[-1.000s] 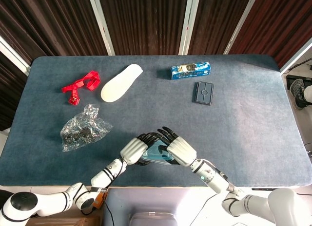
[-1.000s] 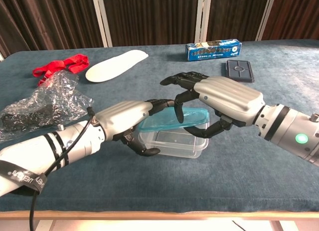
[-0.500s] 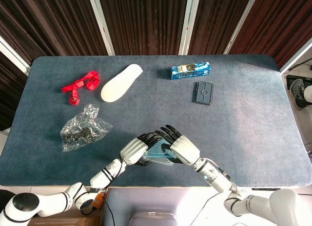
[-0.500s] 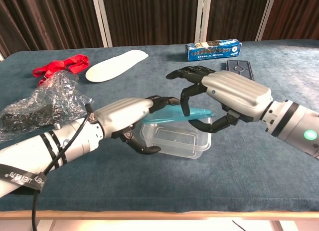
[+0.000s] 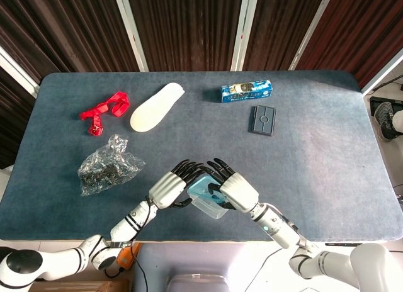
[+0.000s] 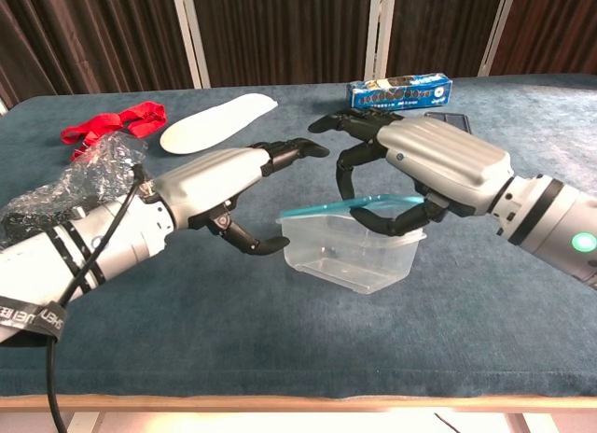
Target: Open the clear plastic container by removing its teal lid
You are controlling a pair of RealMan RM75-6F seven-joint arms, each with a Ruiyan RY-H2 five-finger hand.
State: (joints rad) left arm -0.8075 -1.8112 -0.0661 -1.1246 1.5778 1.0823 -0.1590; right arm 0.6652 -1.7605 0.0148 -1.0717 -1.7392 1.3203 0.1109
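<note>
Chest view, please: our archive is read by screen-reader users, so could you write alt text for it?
The right hand holds a teal lid at the rim of a tilted clear plastic container above a blue table, while the left hand hovers open beside it. Behind lie a crumpled plastic bag, red strap, white insole and blue box.

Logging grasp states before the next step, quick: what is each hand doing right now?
Left hand: open, fingers apart, holding nothing.
Right hand: holds the teal lid, part lifted off the clear container.
</note>
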